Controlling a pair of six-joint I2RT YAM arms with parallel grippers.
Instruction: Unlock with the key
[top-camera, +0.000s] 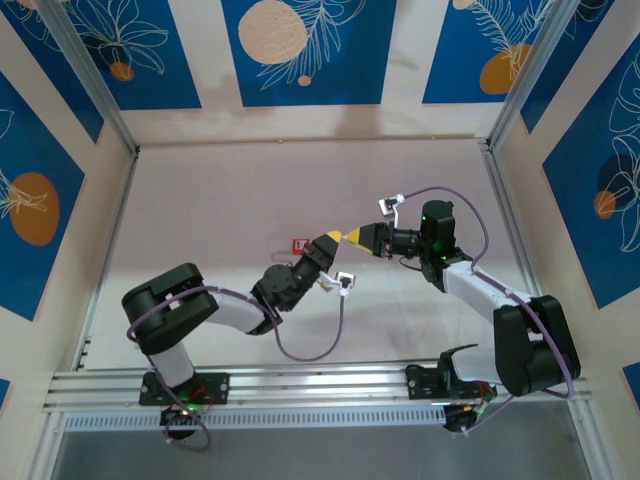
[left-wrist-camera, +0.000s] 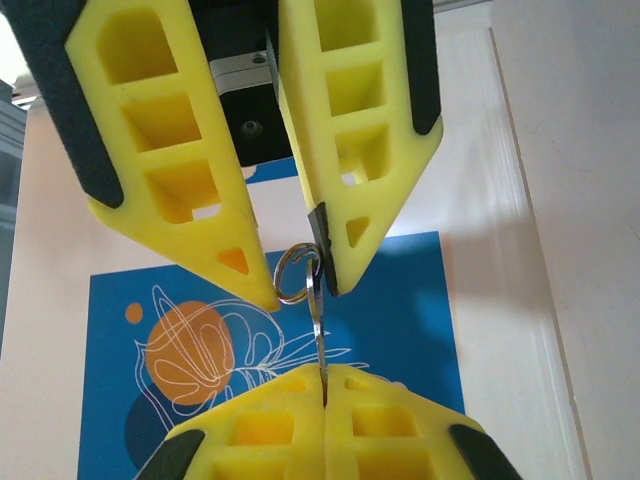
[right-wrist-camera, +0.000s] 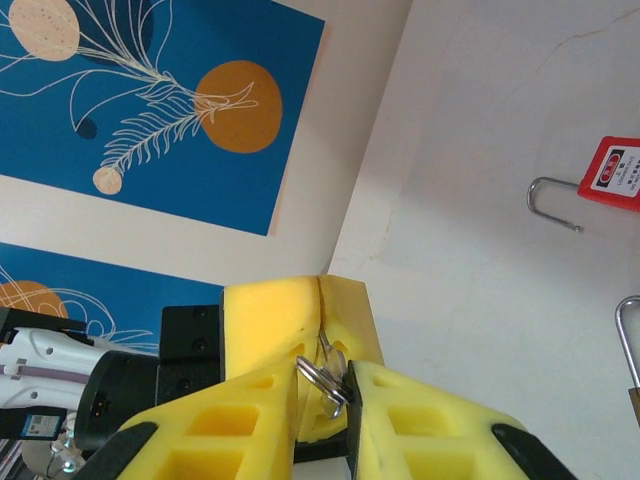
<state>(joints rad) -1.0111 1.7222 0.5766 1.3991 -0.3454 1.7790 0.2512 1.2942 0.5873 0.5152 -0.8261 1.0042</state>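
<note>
Key held in mid-air between the two grippers, above the middle of the table (top-camera: 220, 200).

I find the left gripper (left-wrist-camera: 323, 378) fully closed, its yellow fingers pressed together on the blade of the key (left-wrist-camera: 318, 335), which stands straight out from the tips. The right gripper (left-wrist-camera: 298, 288) meets it tip to tip. Its fingers are parted by a narrow gap, and the key ring (left-wrist-camera: 296, 272) sits in that gap against the dark pad of one finger. I cannot tell whether both fingers press on it. In the top view I note the red padlock (top-camera: 298, 244) lying on the table just beside the left gripper, its shackle open, apart from the key.
</note>
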